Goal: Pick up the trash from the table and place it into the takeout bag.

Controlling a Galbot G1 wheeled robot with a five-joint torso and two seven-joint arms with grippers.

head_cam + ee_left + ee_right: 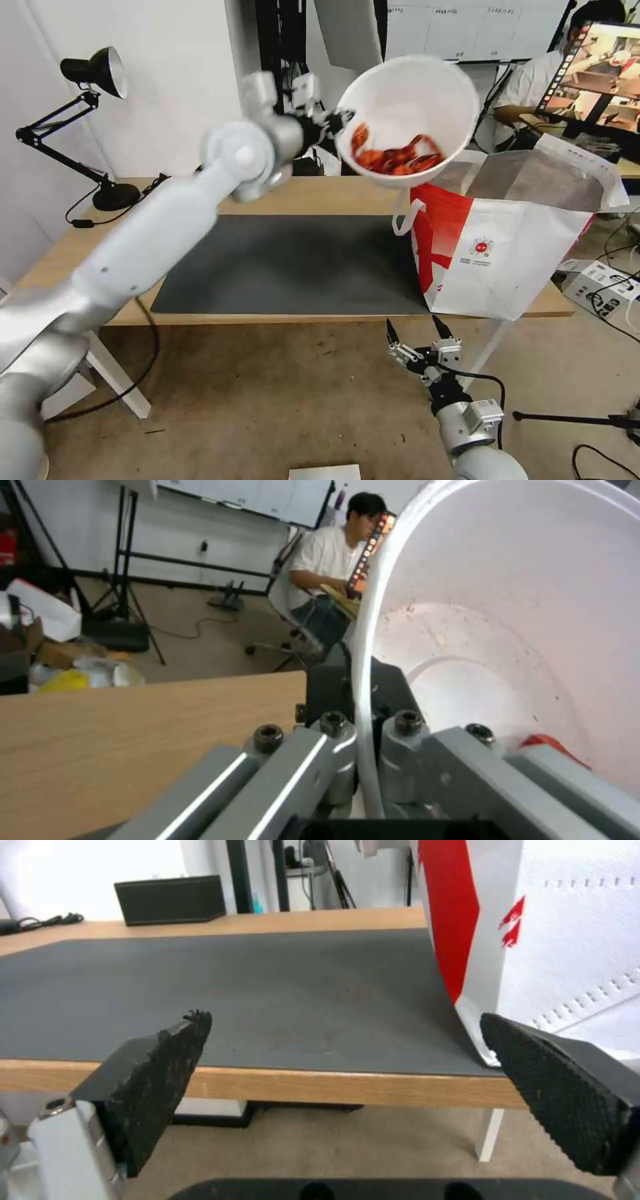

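My left gripper (339,124) is raised above the table (313,195) and is shut on the rim of the white round bowl (417,100). The bowl is tilted, its mouth facing me, and red crayfish shells (395,157) lie against its lower wall. It hangs just over the left edge of the takeout bag (507,250), which stands open on the table's right end. The left wrist view shows the fingers (333,740) clamping the bowl's rim (363,645). My right gripper (417,332) is open below the table's front edge, facing the mat (267,985) and the bag (573,940).
A dark grey mat (287,267) covers the table's middle. A black desk lamp (93,73) stands at the back left, and a black tissue box (170,899) sits at the back. A white power box (600,283) and cables lie on the floor at right.
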